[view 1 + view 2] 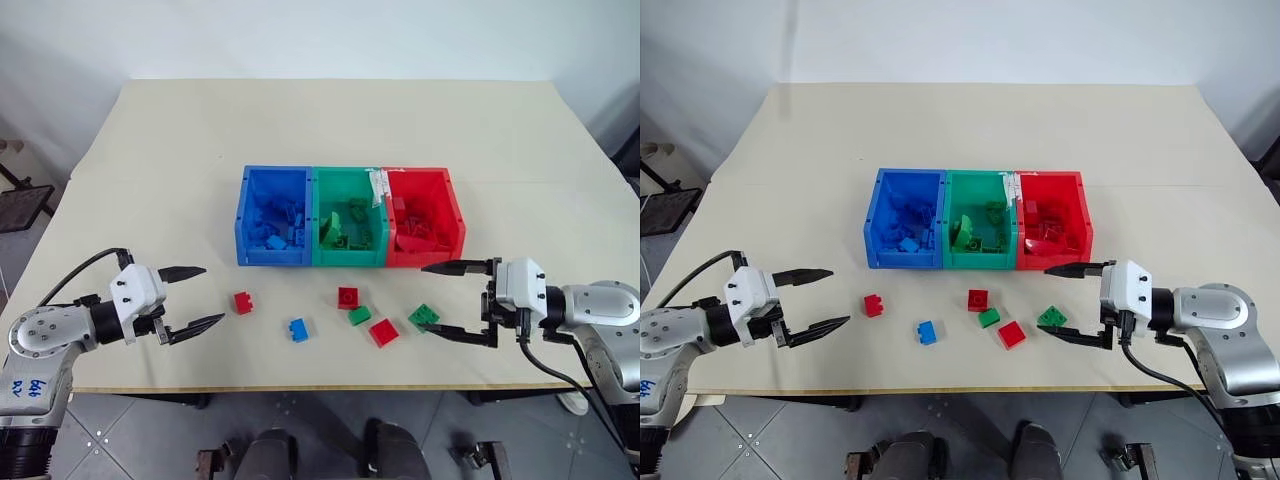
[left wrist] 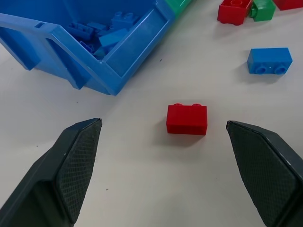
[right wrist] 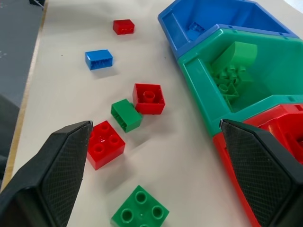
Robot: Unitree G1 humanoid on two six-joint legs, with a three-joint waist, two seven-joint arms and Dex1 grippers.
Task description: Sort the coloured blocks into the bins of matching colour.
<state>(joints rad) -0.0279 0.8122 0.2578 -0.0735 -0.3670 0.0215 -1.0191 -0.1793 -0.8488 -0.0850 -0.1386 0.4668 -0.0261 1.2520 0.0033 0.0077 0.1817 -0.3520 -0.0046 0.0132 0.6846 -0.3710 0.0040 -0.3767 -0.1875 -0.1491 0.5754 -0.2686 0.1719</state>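
A: Counter (image 1: 330, 120) first. Pale beige top; everything sits on its near half.

B: Bins next. Three joined in a row at mid-counter: blue bin (image 1: 274, 230) on the robot's left, green bin (image 1: 348, 230) in the middle, red bin (image 1: 424, 230) on the right. White tag (image 1: 379, 186) on the rim between green and red. Each already holds bricks of its own colour.

A: Arms?

B: Left gripper (image 1: 196, 297) hovers over the near left of the counter, fingers spread wide, nothing between them. Right gripper (image 1: 447, 299) hovers near the front of the red bin, fingers also wide apart and empty.

A: Loose bricks, in front of the bins?

B: Six. Small red brick (image 1: 242, 302) furthest left, lying between the left fingers' line of sight in the wrist view, untouched. Blue brick (image 1: 298, 329) just right of it, nearer the edge. Upside-down red brick (image 1: 348, 297) before the green bin, with a small green brick (image 1: 359, 315) touching or just beside its near corner; cannot tell which. Red four-stud brick (image 1: 383, 333) near that. Green four-stud brick (image 1: 423, 317) closest to the right fingers, apart from them.
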